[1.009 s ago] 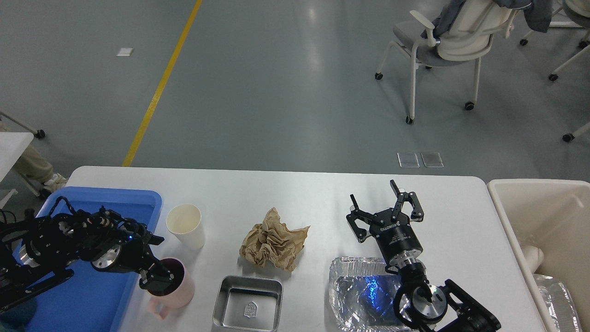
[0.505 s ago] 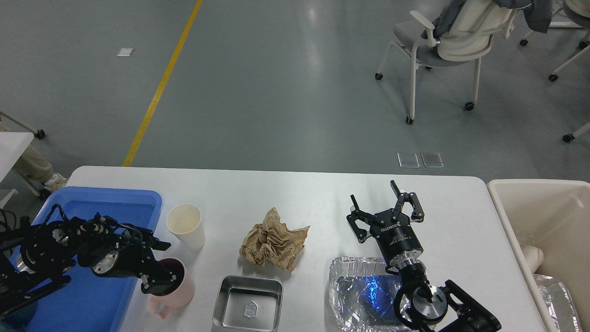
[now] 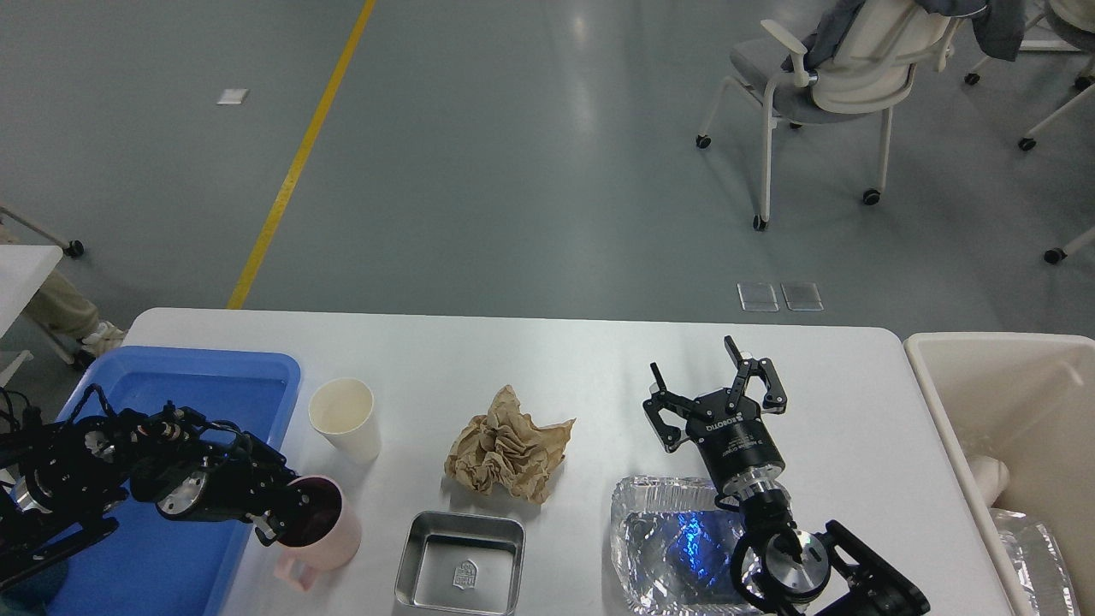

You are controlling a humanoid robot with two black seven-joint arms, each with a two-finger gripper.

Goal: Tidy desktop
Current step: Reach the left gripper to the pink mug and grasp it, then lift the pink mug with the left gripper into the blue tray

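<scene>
The white desktop carries a white paper cup, a crumpled brown paper, a square metal dish, a crinkled foil container and a pink mug near the front left. My left gripper reaches over the blue tray's edge and sits against the mug's left rim; its fingers look dark and merged. Above the foil container, my right gripper points away from me, open, with nothing between its fingers.
A blue tray lies at the desktop's left end, under my left arm. A beige bin stands just off the right end, holding pale rubbish and foil. Office chairs stand on the grey floor beyond.
My left arm has drawn back to the left and slightly down, its tip sliding from over the mug's mouth to its left rim. The mug and the right arm have not moved.
</scene>
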